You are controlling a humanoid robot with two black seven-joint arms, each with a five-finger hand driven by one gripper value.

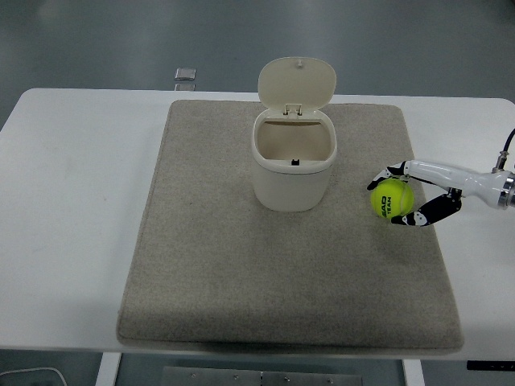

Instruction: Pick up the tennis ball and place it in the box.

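One hand, the right hand [410, 197], works at the frame's right, fingers curled around the tennis ball [392, 199] over the beige mat [241, 281]. The grasp looks made; carrying it left into the open-lidded cream box [294, 181] at upper centre remains.

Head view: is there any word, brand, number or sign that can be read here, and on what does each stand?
"HEAD TEAM": black print on the tennis ball, turned sideways and small, so the reading is not certain; the right hand holds the ball.
Cream lidded bin, beige mat and white table: no print visible.
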